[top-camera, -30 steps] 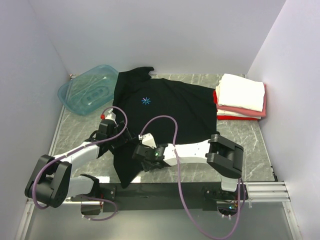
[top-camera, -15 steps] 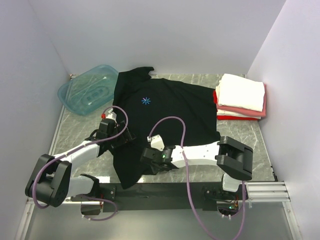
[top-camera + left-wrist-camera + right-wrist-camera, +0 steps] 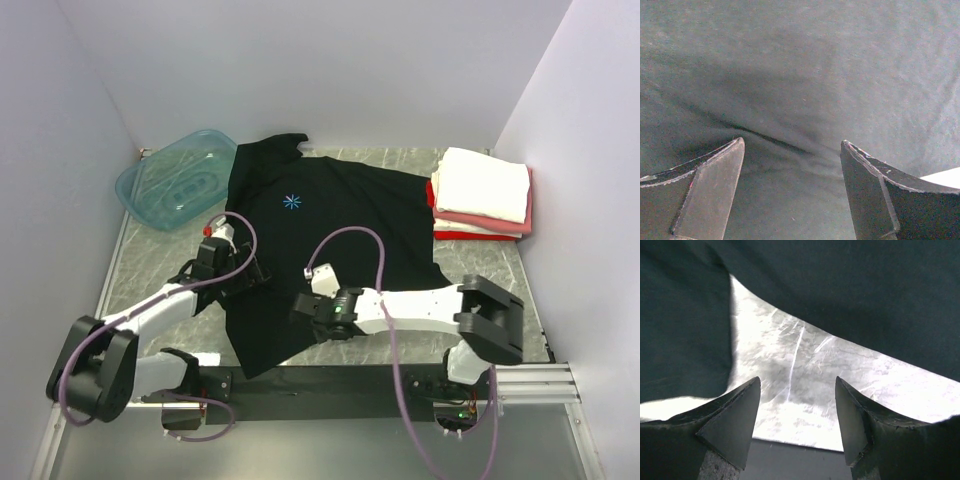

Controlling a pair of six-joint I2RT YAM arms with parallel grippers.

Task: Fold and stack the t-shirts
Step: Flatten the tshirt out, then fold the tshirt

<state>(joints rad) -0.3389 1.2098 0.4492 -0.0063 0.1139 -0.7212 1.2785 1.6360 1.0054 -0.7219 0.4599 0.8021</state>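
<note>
A large black t-shirt point(image 3: 340, 225) with a small blue starburst mark point(image 3: 292, 203) lies spread on the marble table point(image 3: 500, 280). My left gripper point(image 3: 250, 273) is open low over the shirt's left edge; in the left wrist view point(image 3: 792, 145) black cloth with a crease fills the space between its fingers. My right gripper point(image 3: 306, 313) is open at the shirt's near hem; in the right wrist view point(image 3: 797, 382) it stands over bare marble, with the black shirt point(image 3: 850, 290) above and to the left. Folded white point(image 3: 485, 182), pink point(image 3: 480, 218) and red point(image 3: 458, 236) shirts are stacked at the right.
A translucent teal plastic tub point(image 3: 175, 180) sits at the back left, touching the shirt's sleeve. White walls close in the table on three sides. A black base rail point(image 3: 330, 385) runs along the near edge, also seen in the right wrist view point(image 3: 790, 460).
My right arm has swung to the right, and its gripper has slid a little right along the shirt's near hem. The left arm has hardly moved.
</note>
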